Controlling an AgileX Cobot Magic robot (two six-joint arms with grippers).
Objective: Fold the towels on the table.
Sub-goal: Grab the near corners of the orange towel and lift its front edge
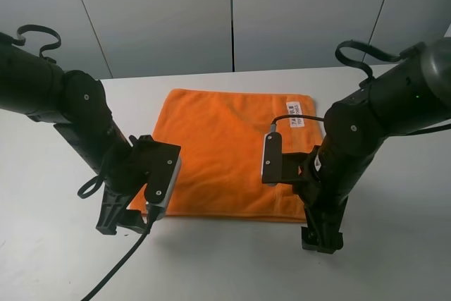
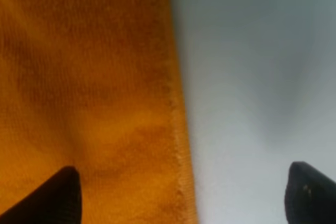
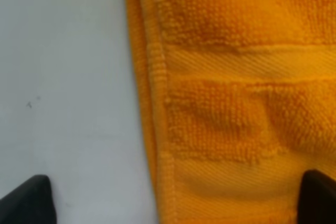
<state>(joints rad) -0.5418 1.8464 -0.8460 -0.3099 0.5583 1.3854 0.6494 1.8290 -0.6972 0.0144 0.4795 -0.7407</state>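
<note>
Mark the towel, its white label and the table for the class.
towel (image 1: 218, 149), exterior high view, middle of the orange cloth.
white label (image 1: 294, 113), exterior high view, centre of the printed patch.
table (image 1: 402, 244), exterior high view, bare top, near right.

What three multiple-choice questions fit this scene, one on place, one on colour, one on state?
1. Where on the towel is the label? A far right corner B near left corner C centre
2. Towel colour? A blue B orange C green
3. How does the towel lie? A spread flat on the table B rolled up C hanging off
1 A, it sits by the far hem, right side. 2 B, orange in every view. 3 A, it lies flat.
</note>
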